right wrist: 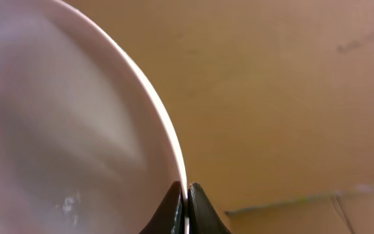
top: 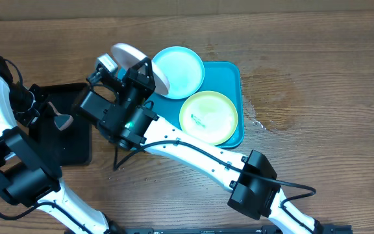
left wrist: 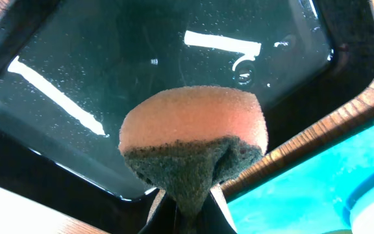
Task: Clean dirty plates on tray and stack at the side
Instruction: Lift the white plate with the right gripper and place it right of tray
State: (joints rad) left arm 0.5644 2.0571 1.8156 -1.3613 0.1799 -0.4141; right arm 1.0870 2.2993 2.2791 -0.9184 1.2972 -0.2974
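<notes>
My right gripper [top: 147,70] is shut on the rim of the white plate [top: 127,53] and holds it tilted up above the left end of the teal tray [top: 236,71]. In the right wrist view the plate [right wrist: 57,117] fills the left side, its rim pinched between the fingers [right wrist: 187,192]. The light blue plate [top: 177,70] lies at the middle of the tray's far edge. The yellow-green plate [top: 208,116], with a blue-green smear, lies at its near right. My left gripper [left wrist: 190,205] is shut on an orange and grey sponge [left wrist: 193,136] over the black tray [left wrist: 109,65].
The black tray [top: 70,143] lies on the wooden table left of the teal tray [left wrist: 304,188]. The right arm [top: 193,153] crosses the table from the near right. A cardboard wall [right wrist: 291,97] stands behind. A wet patch [top: 265,97] is right of the teal tray.
</notes>
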